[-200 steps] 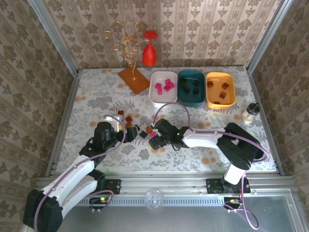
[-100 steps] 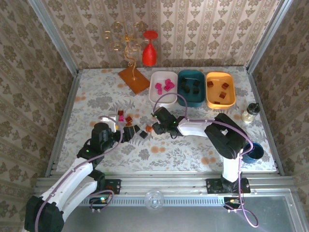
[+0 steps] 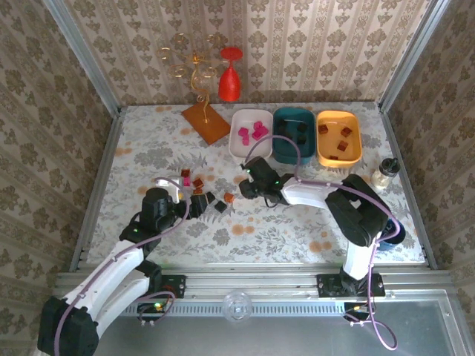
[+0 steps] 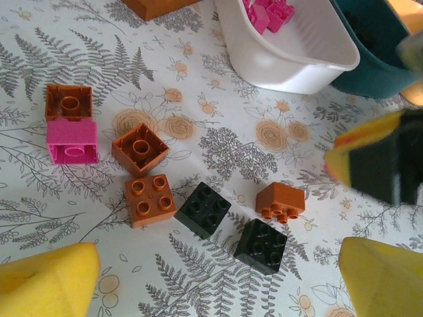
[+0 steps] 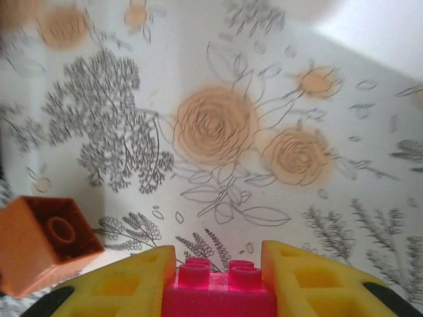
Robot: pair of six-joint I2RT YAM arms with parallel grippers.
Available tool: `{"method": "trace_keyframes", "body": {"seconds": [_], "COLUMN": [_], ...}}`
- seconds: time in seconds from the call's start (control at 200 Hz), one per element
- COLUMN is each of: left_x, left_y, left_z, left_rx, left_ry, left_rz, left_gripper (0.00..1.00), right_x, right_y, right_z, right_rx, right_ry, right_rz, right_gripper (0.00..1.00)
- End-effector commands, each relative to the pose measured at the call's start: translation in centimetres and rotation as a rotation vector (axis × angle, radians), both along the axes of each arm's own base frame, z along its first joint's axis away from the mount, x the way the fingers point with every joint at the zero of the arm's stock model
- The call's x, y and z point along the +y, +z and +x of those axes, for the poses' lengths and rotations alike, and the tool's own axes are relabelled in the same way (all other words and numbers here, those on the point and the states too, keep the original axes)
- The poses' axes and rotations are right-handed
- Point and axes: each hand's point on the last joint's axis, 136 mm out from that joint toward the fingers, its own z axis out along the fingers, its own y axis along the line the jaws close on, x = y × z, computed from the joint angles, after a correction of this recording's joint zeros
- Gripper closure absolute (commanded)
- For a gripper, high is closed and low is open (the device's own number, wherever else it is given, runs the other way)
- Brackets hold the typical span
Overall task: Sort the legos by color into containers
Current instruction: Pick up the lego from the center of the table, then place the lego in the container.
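While the right gripper was over the flowered table, its yellow fingers were drawn in narrow on a magenta pink lego, studs up, clamped between the two pads. From above, this gripper sat near the middle of the table, just on the near side of the white tray. A brownish orange lego lay on the table just to its left, apart from the fingers.

The left gripper was spread wide and held nothing. Its own fingers stood at the near corners of the left wrist view, with the loose legos lying on the table beyond them. Two black blocks sat close together nearest the gripper, with one orange block just to their right and another just to their left. Farther off to the left, a pink block lay touching an orange one on its far side.

At the far side of the table the three trays stood in a row: the white tray on the left holding pink blocks, the dark teal tray in the middle holding black ones, and the orange-yellow tray on the right holding brownish ones.
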Motion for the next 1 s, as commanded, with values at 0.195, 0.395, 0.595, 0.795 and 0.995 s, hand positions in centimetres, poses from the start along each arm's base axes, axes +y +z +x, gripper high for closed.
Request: {"method": "trace_keyframes", "body": {"seconds": [0.195,0.395,0.595,0.795,0.995], "left_x": [-0.7,-0.4,1.7,4.8,5.8], "left_y": [-0.2,-0.3,-0.3,0.3,0.0], "left_z": [-0.2,-0.1,0.1,0.1,0.1], "left_rx": [0.001,0.003,-0.008,-0.052,-0.041], "left_ry": [-0.054,-0.039,0.064,0.212,0.241], "left_rz": [-0.008,0.002,0.048,0.021,-0.001], "left_gripper": [0.05,0.05,0.05,0.05,0.05], "right_x": [-1.7,-2.1,0.6,8.0,8.8], "right_y": [6.4,5.4,8.3,7.6,4.6], "right_z": [9.9,15.7,13.8,6.5,2.0], "right_rx": [-0.105,-0.075,-0.13,-0.114,-0.049], "right_ry": [-0.229,-0.297,-0.183,0.103,0.173], "right_rz": [0.319,0.289,0.277,0.25,0.171], "right_gripper": [0.64,0.52,0.25,0.19,0.19]}}
